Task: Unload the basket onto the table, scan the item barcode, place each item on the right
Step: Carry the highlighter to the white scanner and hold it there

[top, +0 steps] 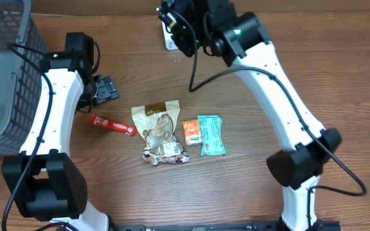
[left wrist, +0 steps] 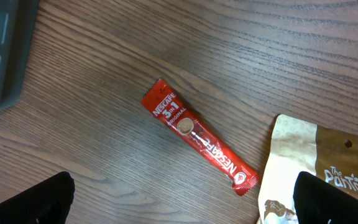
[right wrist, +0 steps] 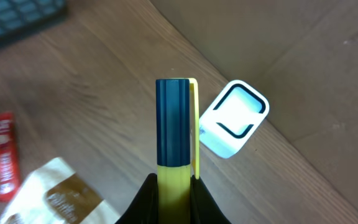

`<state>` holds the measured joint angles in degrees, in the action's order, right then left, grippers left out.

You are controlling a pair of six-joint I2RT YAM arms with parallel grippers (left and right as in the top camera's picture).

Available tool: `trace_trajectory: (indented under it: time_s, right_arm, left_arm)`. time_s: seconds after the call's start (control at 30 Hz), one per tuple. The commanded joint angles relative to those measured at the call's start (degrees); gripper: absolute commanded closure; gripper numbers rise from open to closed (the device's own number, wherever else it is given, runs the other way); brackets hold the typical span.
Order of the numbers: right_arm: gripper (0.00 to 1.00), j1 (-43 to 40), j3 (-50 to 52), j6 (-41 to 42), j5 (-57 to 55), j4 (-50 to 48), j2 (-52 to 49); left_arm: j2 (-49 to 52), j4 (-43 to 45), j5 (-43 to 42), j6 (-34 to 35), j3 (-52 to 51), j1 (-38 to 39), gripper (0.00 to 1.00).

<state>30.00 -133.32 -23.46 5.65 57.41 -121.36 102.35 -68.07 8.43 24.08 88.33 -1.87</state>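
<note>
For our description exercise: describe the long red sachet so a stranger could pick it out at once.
Find the grey plastic basket at the left edge of the wooden table. Between it and the brown paper pouch lies the red Nescafe stick sachet. It alone is long, thin and red, slanted, apart from the other packets.

Plastic basket (top: 5, 38): cut by left edge, overhead.
Tan pouch (left wrist: 328, 168): cropped at bottom-right corner, left wrist.
Nescafé sachet (right wrist: 2, 155): blurred, right wrist.
Scanner (right wrist: 176, 124): base hidden between fingers (right wrist: 140, 208).
</note>
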Motion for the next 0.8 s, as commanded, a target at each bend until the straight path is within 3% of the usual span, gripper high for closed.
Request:
trace_trajectory:
  time_s: [0.0, 0.27, 0.4, 0.77]
  right_arm:
    - [0.96, -0.09, -0.02, -2.38, -2.58, -3.19, -2.91]
    - [0.96, -0.09, -0.02, -11.47, -3.17, -10.34, -10.51]
    - [0.96, -0.09, 0.33, -11.78, -10.01, -21.66, -14.80]
    - [0.96, -0.98, 0.35, -14.53, -15.10, -51.06, -25.33]
  left_arm:
    - [-0.02, -0.02, 0.55, 0.37, 0.85, 0.42, 0.00]
    - [-0.02, 0.00, 0.55, 0.37, 0.85, 0.42, 0.00]
    - [-0.02, 0.00, 0.55, 0.37, 0.85, 0.42, 0.00]
    - [-0.02, 0.00, 0.55, 0.37, 0.85, 0.42, 0.00]
